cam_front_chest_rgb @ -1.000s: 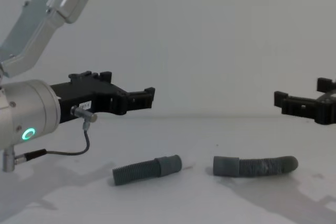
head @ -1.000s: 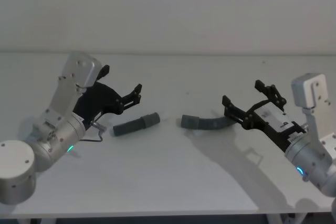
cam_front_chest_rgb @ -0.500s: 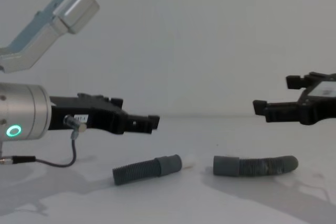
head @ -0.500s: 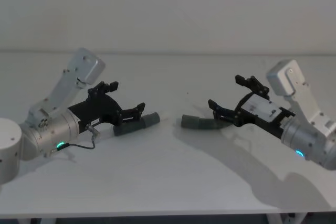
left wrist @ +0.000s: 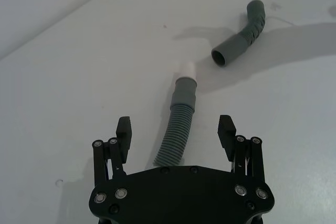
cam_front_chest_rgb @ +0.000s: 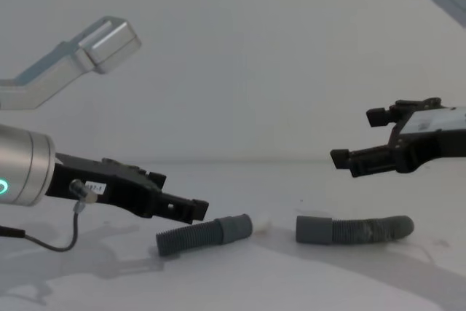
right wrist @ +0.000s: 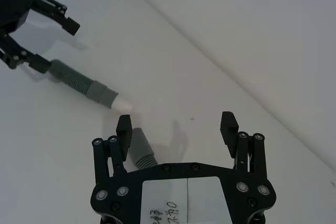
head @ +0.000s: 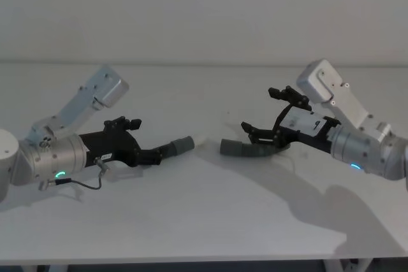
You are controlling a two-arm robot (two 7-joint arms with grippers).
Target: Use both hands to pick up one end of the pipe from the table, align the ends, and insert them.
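Two black two-finger grippers have dropped toward the white table | left gripper: wide open, empty; low over ribbed tail of left dark grey corrugated hose piece | right gripper: wide open, empty; above right hose piece, at 3 o'clock of the left one | grasps look imminent; nothing lifted

Matt white-grey tabletop carries two dark grey corrugated hose pieces, not touching: straight hose piece at 9 o'clock of curved hose piece. Their smooth cuffs face each other; white tip on the straight one.
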